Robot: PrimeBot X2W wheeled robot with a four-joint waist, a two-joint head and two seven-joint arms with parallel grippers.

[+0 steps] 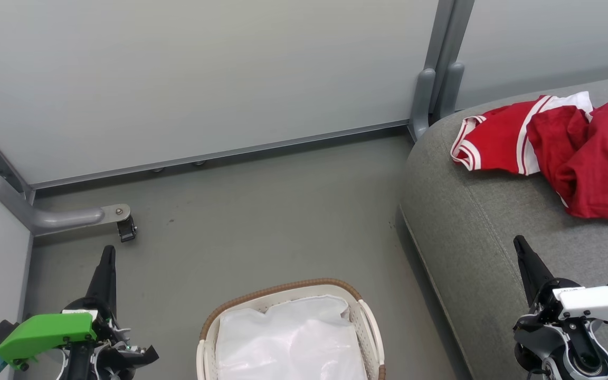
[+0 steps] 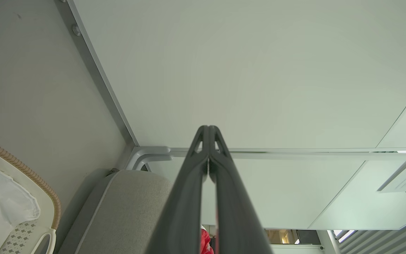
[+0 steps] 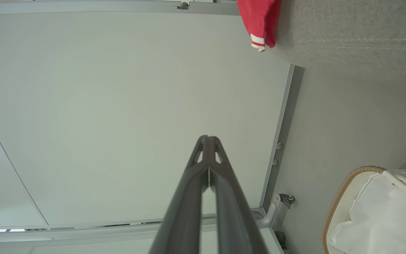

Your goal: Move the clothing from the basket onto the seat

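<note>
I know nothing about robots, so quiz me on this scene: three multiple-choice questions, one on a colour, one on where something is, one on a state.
1. What colour is the rim of the basket?
A brown
B blue
C black

2. Where does the red clothing lie?
A in the basket
B on the grey seat
C on a shelf

3. How do the left pincer and the right pincer stand?
A both open
B one open, one shut
C both shut

Answers:
1 A: a brown woven band runs round the white basket.
2 B: the clothing is spread on the seat.
3 C: in each wrist view the tips meet with no gap.
</note>
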